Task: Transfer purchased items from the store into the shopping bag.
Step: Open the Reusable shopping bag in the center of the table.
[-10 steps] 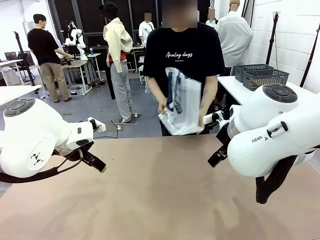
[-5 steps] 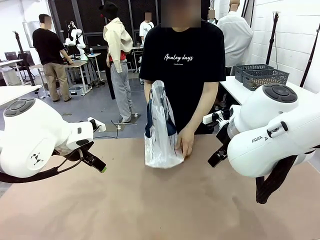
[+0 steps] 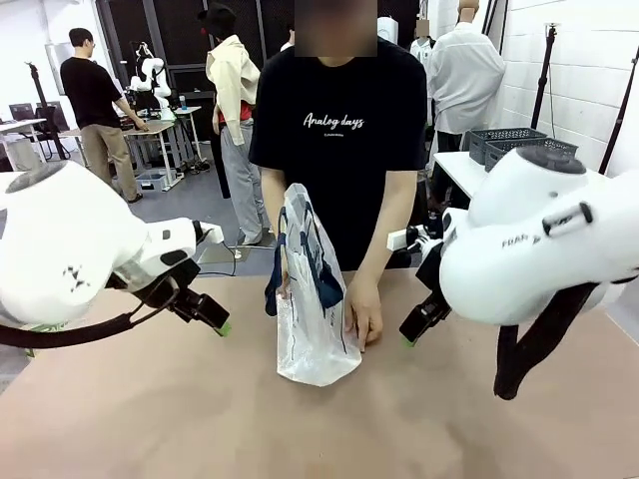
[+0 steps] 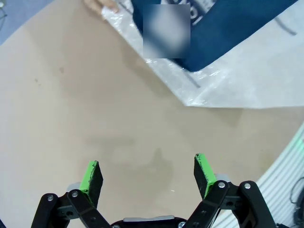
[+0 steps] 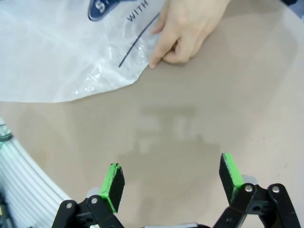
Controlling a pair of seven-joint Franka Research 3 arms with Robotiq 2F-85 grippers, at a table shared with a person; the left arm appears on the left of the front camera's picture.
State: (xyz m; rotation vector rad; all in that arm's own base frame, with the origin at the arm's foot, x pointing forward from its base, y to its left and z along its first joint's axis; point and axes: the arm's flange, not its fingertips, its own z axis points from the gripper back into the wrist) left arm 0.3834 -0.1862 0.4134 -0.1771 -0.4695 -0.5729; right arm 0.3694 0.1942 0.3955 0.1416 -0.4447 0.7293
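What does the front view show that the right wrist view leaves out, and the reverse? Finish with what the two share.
Front view: the person's black T-shirt, both white arms, left and right, and grey baskets on a side table. Right wrist view: the right arm's jaws standing open, green pads apart over bare table, and the printed word WITH on the shopping bag. Shared: the shopping bag, the person's hand touching it, and the table.
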